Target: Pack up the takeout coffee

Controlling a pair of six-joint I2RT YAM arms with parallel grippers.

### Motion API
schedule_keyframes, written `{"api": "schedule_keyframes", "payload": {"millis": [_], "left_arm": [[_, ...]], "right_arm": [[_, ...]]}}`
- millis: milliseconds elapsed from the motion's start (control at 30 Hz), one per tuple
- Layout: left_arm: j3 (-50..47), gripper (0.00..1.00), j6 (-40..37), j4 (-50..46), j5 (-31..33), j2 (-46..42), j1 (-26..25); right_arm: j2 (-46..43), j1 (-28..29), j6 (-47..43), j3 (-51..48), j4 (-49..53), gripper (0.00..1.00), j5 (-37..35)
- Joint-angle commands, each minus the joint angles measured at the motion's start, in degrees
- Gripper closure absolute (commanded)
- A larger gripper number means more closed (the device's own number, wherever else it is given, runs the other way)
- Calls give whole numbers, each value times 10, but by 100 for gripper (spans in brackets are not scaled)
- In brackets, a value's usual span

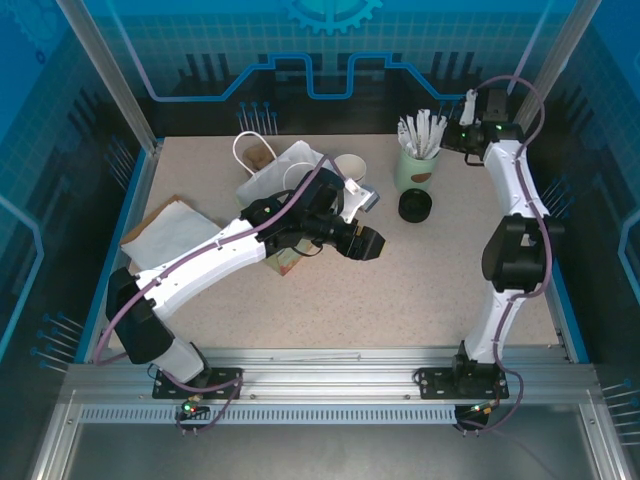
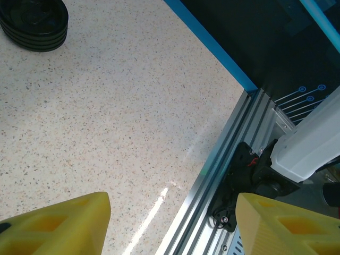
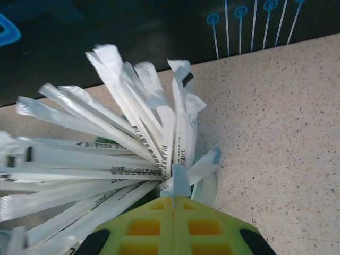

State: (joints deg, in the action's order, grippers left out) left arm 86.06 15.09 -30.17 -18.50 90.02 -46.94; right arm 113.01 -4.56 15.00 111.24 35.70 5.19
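Your right claw (image 3: 174,201) is pressed fully shut. A thin straw (image 3: 178,181) looks to be nipped in the seam between its jaws, its pale tip running down into the join. The claw sits right over the straw cup (image 1: 416,172) at the back right of the table (image 1: 450,290), which is why fanned paper wrappers press in around it: you are picking one out of the bunch. The wrappers overlap at the fingertips, so you cannot tell whether it has one straw alone or has caught a neighbour too.

Your left claw (image 2: 170,228) stands open with nothing between its jaws, hovering above bare table near the middle. The stack of lids (image 2: 32,24) lies beyond it, just in front of the straw cup. I judge the claw is parked there, clear of the right arm's work.

The coffee (image 1: 284,262) is hard to make out. The brownish shape peeking from under the left forearm, just left of centre, is the printed lower side of the bag. The bag (image 1: 275,165) lies behind the arm with a white cup (image 1: 350,166) beside it. Whether the bag's mouth is open, you cannot tell from above.
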Motion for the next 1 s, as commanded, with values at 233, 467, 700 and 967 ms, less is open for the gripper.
{"api": "schedule_keyframes", "payload": {"millis": [233, 467, 700, 967], "left_arm": [[0, 36, -2, 7, 19, -22, -3], [19, 35, -29, -32, 50, -56, 0], [28, 35, -39, -49, 59, -96, 26], [23, 35, -36, -42, 48, -94, 29]], "right_arm": [[-122, 2, -10, -23, 6, 94, 34], [-210, 18, -19, -13, 14, 96, 19], [-245, 39, -32, -5, 14, 98, -2], [-160, 37, -42, 60, 30, 98, -5]]}}
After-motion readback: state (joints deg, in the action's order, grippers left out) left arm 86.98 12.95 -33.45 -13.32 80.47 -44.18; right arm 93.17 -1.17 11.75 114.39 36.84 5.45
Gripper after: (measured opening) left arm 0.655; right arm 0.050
